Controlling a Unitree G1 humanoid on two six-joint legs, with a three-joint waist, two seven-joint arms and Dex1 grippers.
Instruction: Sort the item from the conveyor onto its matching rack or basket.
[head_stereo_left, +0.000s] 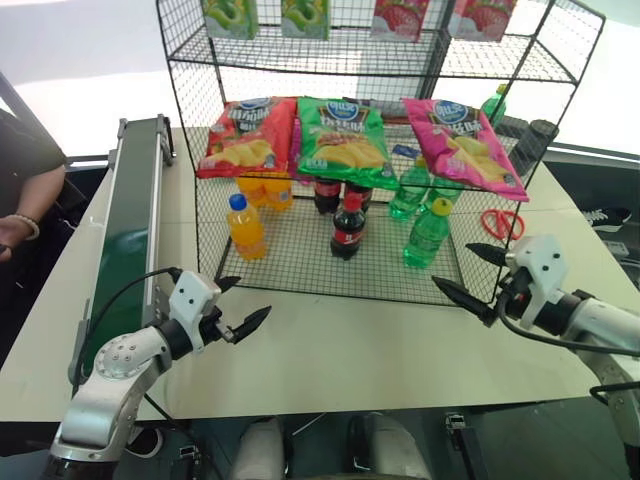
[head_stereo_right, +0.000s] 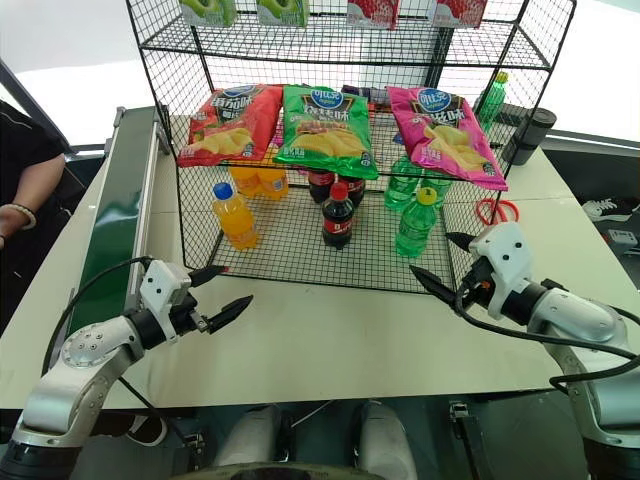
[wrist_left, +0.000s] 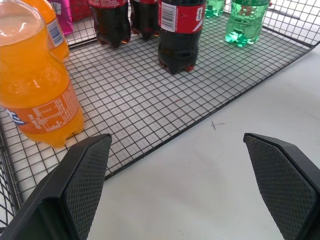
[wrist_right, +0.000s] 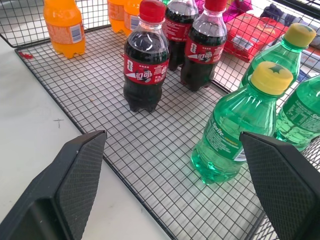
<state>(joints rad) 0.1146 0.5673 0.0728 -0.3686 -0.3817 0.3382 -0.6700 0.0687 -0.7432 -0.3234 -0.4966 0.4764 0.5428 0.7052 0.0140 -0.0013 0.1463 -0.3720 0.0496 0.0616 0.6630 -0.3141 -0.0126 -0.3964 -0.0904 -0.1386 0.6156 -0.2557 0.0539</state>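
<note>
The black wire rack (head_stereo_left: 380, 150) stands on the table, drinks grouped by kind on its bottom tier, so the green bottle (wrist_right: 235, 131) stands upright beside its likes, apparently already sorted. The conveyor (head_stereo_left: 125, 235) alongside looks bare, though its far end is hard to read. The left gripper (head_stereo_left: 237, 304) and right gripper (head_stereo_left: 472, 274) hover before the rack, fingers spread, grasping nothing, likely waiting.
</note>
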